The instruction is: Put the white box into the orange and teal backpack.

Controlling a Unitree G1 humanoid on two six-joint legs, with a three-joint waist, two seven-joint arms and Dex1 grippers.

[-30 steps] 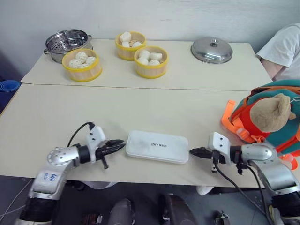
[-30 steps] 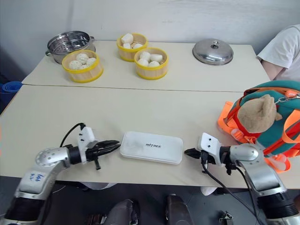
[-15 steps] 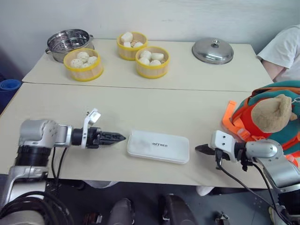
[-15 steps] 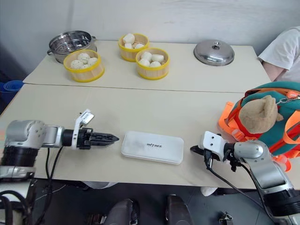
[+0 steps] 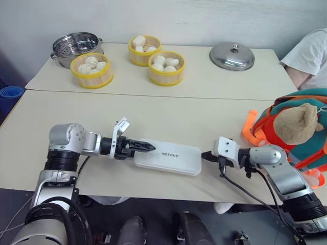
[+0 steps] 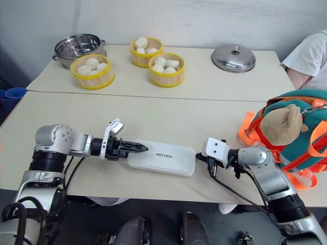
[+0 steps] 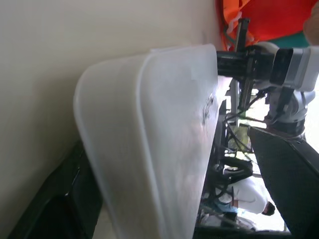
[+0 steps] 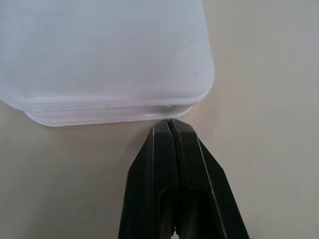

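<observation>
Counting: one white box (image 5: 167,156), one backpack (image 5: 294,130), three bun steamers (image 5: 164,67).

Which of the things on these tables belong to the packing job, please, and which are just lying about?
Part of the job:
- white box, flat on the near table
- orange and teal backpack, at the table's right end
- left hand, open over the box's end
- right hand, shut at the other end

Lying about:
- three bun steamers
- metal steamer pot
- metal lid
</observation>
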